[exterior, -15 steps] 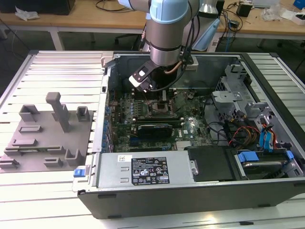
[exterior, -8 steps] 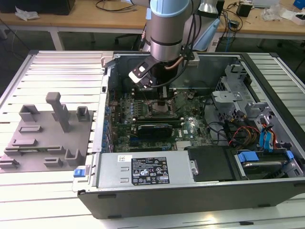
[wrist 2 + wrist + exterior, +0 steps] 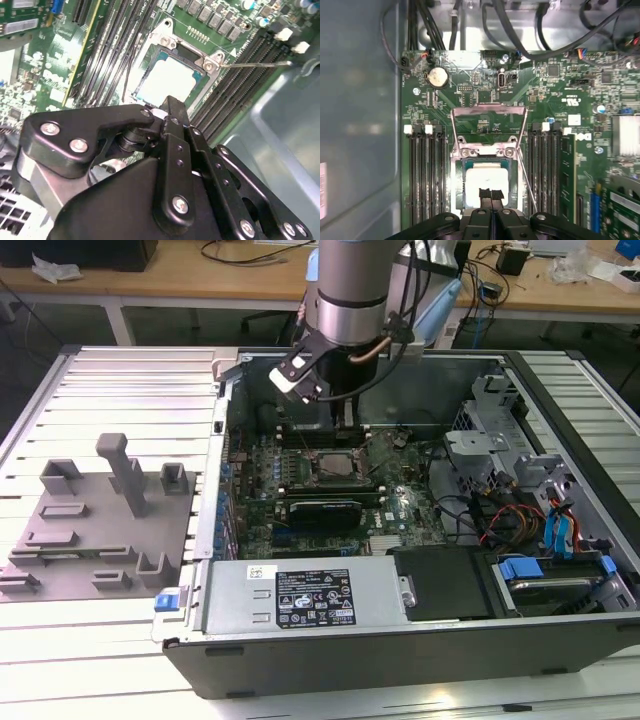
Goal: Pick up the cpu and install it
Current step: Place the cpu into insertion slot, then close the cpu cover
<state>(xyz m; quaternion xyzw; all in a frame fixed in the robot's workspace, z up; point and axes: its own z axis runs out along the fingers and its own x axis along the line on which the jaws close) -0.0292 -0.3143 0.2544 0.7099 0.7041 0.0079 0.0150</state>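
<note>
The cpu [image 3: 487, 176] is a silvery square chip lying flat in the motherboard socket [image 3: 456, 182], with the socket's metal load plate [image 3: 488, 117] swung up and open behind it. In the second wrist view the cpu [image 3: 167, 80] shows just beyond the black fingers. My gripper [image 3: 491, 192] hovers right over the chip's near edge, its two fingertips pressed together with nothing between them. In the exterior view the gripper [image 3: 345, 425] reaches down into the open computer case above the socket [image 3: 337, 466].
Memory slots [image 3: 427, 170] flank the socket on both sides, and a thin lever [image 3: 527, 180] stands beside it. A grey fixture [image 3: 100, 520] sits on the exterior view's left. The power supply [image 3: 300, 595] and drive cage [image 3: 560, 530] fill the case's near and right parts.
</note>
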